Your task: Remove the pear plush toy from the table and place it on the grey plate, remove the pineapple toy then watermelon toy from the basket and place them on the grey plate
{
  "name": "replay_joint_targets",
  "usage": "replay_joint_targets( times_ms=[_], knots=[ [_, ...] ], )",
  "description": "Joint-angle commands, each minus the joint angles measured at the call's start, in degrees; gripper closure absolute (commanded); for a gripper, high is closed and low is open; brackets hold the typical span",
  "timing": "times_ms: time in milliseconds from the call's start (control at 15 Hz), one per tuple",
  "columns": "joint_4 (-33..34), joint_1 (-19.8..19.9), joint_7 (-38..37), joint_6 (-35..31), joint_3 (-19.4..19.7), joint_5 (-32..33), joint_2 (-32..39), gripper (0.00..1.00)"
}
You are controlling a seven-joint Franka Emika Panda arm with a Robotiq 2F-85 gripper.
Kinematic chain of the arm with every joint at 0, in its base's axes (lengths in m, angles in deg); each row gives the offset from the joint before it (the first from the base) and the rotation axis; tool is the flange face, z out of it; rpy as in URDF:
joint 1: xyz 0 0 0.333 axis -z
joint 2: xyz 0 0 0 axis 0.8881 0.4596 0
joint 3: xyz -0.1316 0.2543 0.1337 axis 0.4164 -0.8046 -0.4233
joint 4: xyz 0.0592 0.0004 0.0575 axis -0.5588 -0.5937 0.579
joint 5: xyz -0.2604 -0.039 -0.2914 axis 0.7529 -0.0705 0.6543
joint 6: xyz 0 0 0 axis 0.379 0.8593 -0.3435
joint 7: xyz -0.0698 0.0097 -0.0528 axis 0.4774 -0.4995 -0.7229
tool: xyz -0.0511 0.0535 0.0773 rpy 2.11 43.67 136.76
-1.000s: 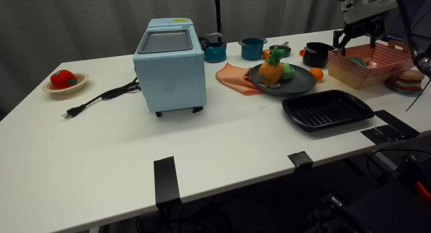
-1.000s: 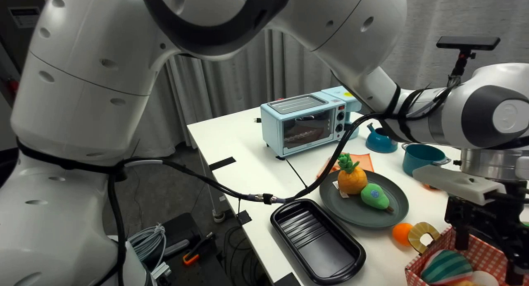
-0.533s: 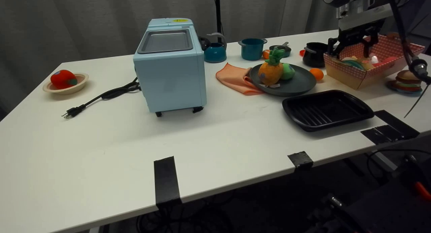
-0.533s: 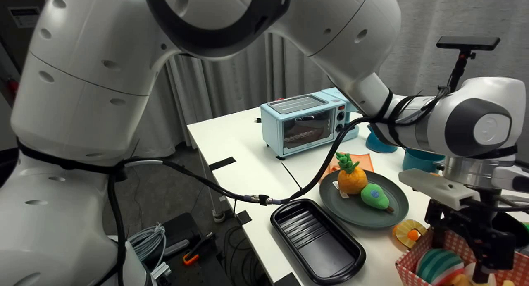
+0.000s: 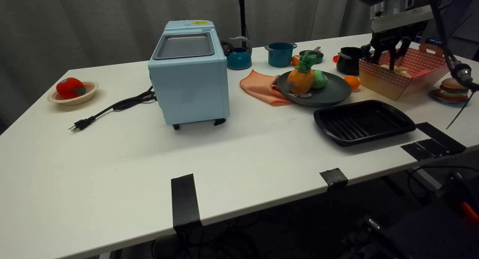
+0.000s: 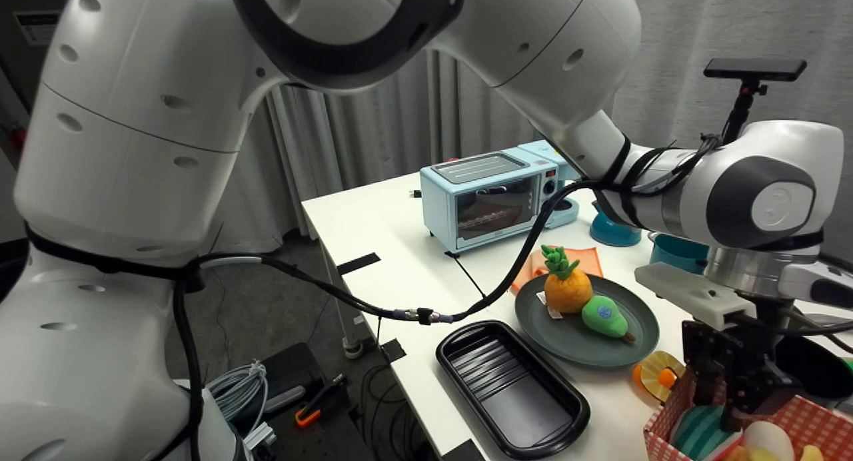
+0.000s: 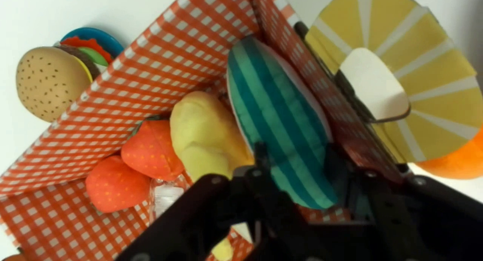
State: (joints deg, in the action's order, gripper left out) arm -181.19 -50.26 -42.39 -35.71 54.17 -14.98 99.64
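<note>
Watermelon (image 7: 281,117) sits between my fingers (image 7: 260,155), which are on its two sides in the wrist view, though I can't judge how firmly they are clamped, if at all; it lies in the basket (image 7: 177,42) with a yellow toy (image 7: 203,127) just beside it. Further out, the plate (image 6: 580,349) already carries the pear (image 6: 604,316) and the pineapple (image 6: 568,293), side by side, so I count two of the three placements done. Left for me, I judge: lift it clear of the basket and set it beside them.
</note>
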Motion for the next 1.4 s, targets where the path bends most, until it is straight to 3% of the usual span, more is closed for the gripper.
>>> replay_joint_targets(
  times_ms=[0,133,600,1333],
  knots=[
    [-1.5,0.31,0.28,-0.7,-0.41,-1.77,-0.46,0.89],
    [-1.71,0.19,0.21,-0.63,-0.43,-1.8,-0.32,1.0],
    [-1.52,0.5,0.17,0.01,-0.63,-2.69,-0.49,1.0],
    [2.87,3.3,0.72,-0.79,-1.02,-11.35,-6.28,1.0]
  ],
)
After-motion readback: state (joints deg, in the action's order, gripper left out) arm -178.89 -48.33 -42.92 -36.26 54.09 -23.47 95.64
